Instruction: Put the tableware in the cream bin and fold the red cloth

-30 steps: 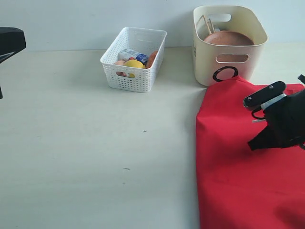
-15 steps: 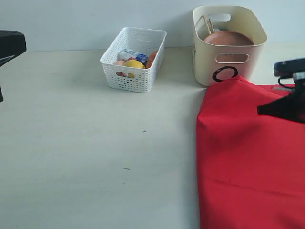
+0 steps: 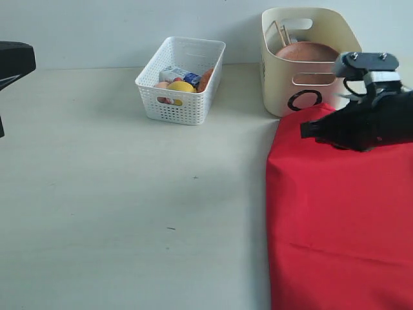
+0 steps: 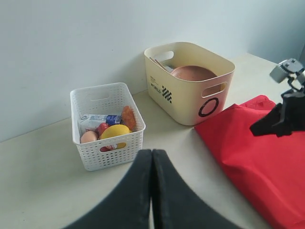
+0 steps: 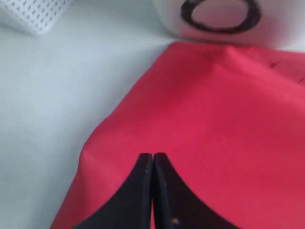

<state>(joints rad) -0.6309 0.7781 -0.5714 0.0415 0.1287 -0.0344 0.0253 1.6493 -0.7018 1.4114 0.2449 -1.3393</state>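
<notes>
Cloth [image 3: 335, 219], red, lies spread on your right, its far corner against the cream bin [image 3: 310, 64], which holds the brown plate [image 3: 308, 51]. Your right gripper [image 3: 303, 129] hangs over that corner, pressed together and empty; your left gripper [image 4: 152, 153] is likewise closed.

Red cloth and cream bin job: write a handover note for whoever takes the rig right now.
Left gripper: shut, empty, far from the cloth.
Right gripper: shut, holding nothing, over the red cloth near the cream bin.
Done: wooden plate sits in the bin; no tableware seen outside it.
Left: cloth lies flat with one rounded, doubled-looking edge; check the fold and finish if needed.
</notes>
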